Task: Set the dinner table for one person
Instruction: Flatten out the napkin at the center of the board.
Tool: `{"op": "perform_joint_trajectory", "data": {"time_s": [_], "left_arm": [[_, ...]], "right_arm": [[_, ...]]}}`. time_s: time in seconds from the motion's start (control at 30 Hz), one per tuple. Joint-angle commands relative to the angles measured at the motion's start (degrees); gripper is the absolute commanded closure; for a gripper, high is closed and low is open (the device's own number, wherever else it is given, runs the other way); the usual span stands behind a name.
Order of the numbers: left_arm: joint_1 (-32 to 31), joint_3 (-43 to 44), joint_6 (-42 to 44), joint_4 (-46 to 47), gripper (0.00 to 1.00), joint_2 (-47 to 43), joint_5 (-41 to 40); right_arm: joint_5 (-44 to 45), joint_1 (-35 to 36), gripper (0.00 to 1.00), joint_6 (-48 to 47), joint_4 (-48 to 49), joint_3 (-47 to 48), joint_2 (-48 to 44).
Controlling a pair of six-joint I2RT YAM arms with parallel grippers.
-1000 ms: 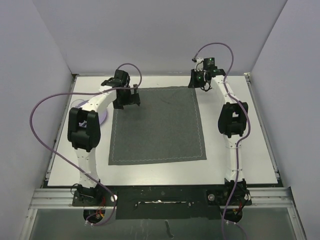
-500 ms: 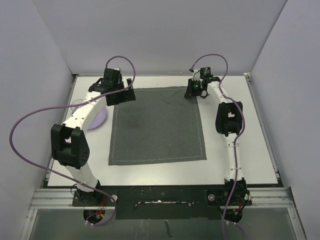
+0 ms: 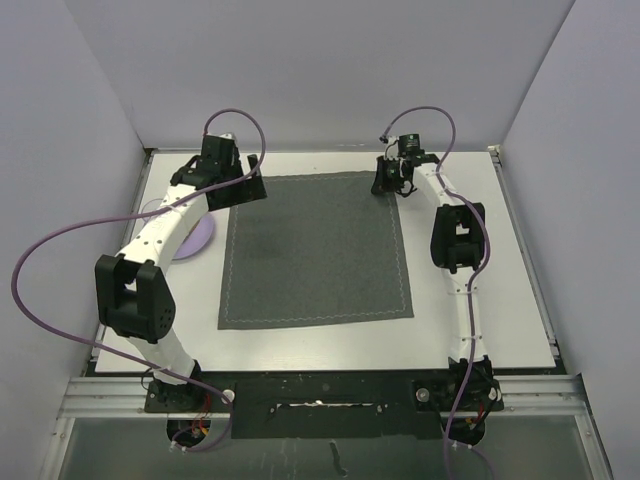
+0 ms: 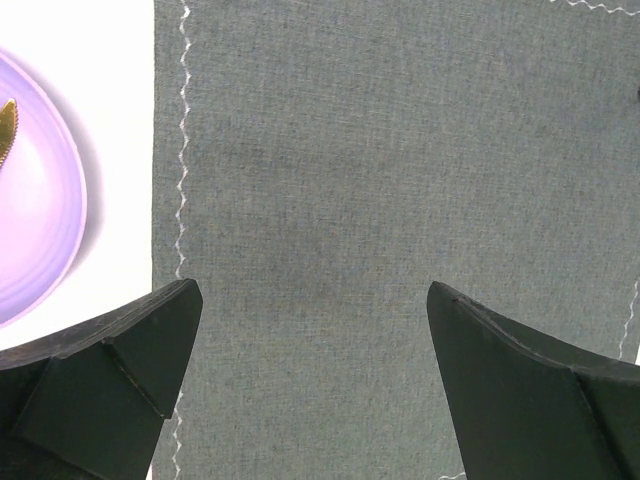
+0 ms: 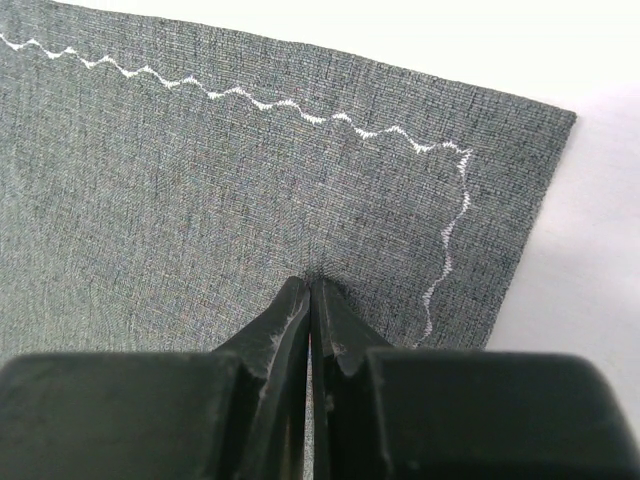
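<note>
So the white tabletop (image 3: 500, 300) takes up pretty much the whole floor of the booth. It runs from the metal rail where the two arms are bolted to the back wall, with grey walls on either side. A dark grey mat (image 3: 315, 250) with white zigzag stitching lies flat in the middle of it, roughly square, with bare white showing all round it.

The left end effector (image 4: 312, 300) is spread wide with nothing in it. It hangs over the far left part of the mat, and from its wrist camera you look down at a slant between the two black fingers (image 4: 120, 370) at plain cloth and the left line of stitching.

Just left of the mat there's a lilac plate (image 3: 203, 240) on the tabletop, close to the mat's edge but not on it. From above the left arm crosses over it, so only parts of it show. The wrist view catches a sliver of something gold (image 4: 8, 125) lying on the plate, but it's cut off by the frame and I can't say what it is.

The right end effector (image 5: 312, 290) is closed up tight, fingers together. Its tips are down on the mat just inside the stitching at the far right corner. The cloth looks a tiny bit puckered there, but I honestly can't tell if any of it is pinched.
</note>
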Motion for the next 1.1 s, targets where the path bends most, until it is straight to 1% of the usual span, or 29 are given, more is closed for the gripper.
{"op": "perform_joint_trajectory", "data": {"time_s": [0.0, 0.2, 0.5, 0.63, 0.77, 0.87, 0.93, 1.0, 1.03, 1.07], "left_arm": [[0.6, -0.3, 0.6, 0.7, 0.02, -4.8, -1.1], [0.8, -0.2, 0.8, 0.3, 0.02, -4.5, -0.8], [0.8, -0.1, 1.0, -0.5, 0.02, -3.8, -0.9], [0.8, -0.2, 0.6, -0.3, 0.02, -3.7, -0.7], [0.8, -0.8, 0.4, -0.4, 0.02, -4.1, -0.4], [1.1, -2.0, 0.3, -0.2, 0.02, -5.4, -0.4], [1.2, -3.0, 0.2, 0.2, 0.02, -6.3, 0.1], [1.4, -3.8, 0.2, 0.8, 0.02, -7.2, 0.7], [1.6, -4.2, 0.2, 1.2, 0.02, -7.6, 1.2], [1.7, -4.5, 0.1, 1.3, 0.02, -7.9, 1.7]], "right_arm": [[10.7, -1.1, 1.00, -1.6, -3.0, -2.5, -1.4], [12.5, -3.0, 1.00, -1.2, -3.7, -2.9, -1.6], [16.0, -3.3, 1.00, -2.1, -4.2, -3.1, -1.6], [11.1, -3.1, 1.00, -2.7, -3.8, -2.9, -2.1], [6.7, -1.7, 0.99, -3.7, -1.0, -6.4, -6.9], [5.0, -0.8, 0.89, -4.8, -0.5, -6.7, -10.4], [4.0, -0.7, 0.79, -4.7, -0.6, -5.9, -12.4], [3.0, -0.7, 0.63, -4.2, -0.4, -5.8, -14.2], [2.0, -0.8, 0.58, -3.9, -0.4, -5.0, -14.9], [1.4, -0.8, 0.50, -3.6, -0.4, -4.1, -15.9]]}}
